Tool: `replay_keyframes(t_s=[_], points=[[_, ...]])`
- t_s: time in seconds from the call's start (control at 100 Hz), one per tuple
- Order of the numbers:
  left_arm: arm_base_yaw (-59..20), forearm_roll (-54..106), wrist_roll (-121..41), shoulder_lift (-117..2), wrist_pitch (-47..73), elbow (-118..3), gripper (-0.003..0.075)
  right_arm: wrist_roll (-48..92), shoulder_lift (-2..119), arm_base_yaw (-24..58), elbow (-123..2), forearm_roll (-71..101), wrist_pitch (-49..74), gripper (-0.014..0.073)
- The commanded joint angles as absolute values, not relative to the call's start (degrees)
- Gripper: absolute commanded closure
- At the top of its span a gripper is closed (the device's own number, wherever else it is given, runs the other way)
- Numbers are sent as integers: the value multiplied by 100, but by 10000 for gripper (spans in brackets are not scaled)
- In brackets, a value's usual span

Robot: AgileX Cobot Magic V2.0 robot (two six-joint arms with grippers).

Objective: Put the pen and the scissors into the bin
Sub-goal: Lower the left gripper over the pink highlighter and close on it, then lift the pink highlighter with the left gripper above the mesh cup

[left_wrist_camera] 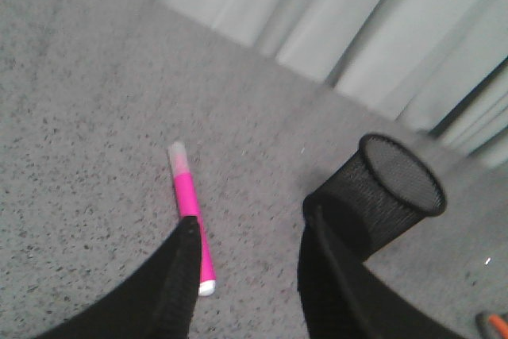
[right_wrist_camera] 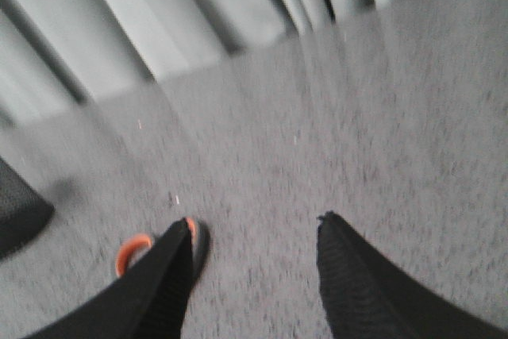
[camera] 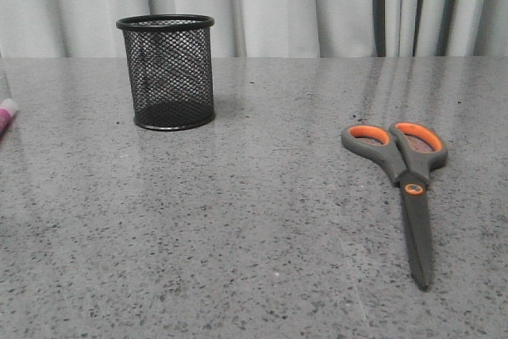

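Bin [camera: 166,73]: upright, your pen [left_wrist_camera: 190,217] lies flat beside it.
Scissors [camera: 406,179]: flat, well apart.
Left gripper [left_wrist_camera: 252,232]: released.
Right gripper [right_wrist_camera: 255,229]: released.

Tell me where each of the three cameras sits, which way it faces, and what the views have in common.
Front view: level with the robot, facing forward over the grey table toward curtains; shows the bin, the scissors and the pen tip at the left edge; no arm visible.
Left wrist view: above the table, looking down past the open left gripper at the pen and bin.
Right wrist view: blurred, behind the open right gripper, over the scissors' orange loops.
Shared: the bin appears in both the front and left wrist views.
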State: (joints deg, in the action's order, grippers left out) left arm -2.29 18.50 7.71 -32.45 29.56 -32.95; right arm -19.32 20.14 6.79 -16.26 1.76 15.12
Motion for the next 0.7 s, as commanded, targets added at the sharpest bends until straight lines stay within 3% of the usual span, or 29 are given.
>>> replay_keyframes(t_s=[0.0,0.18,0.42,0.69], points=[[-207,1618,747,-4271,3448,-4288,468,-1907,2522,773,-2033,106,1429,251],[-207,1331,747,-5855,4147,-5510,468,-1907,2884,783,-2138,106,1484,251],[-207,1271,747,-7489,4751,-6078,467,-1907,2884,783,-2138,106,1632,255],[-355,1291,747,-8188,4384,-6098,468,-1907,2884,783,-2138,106,1816,255]])
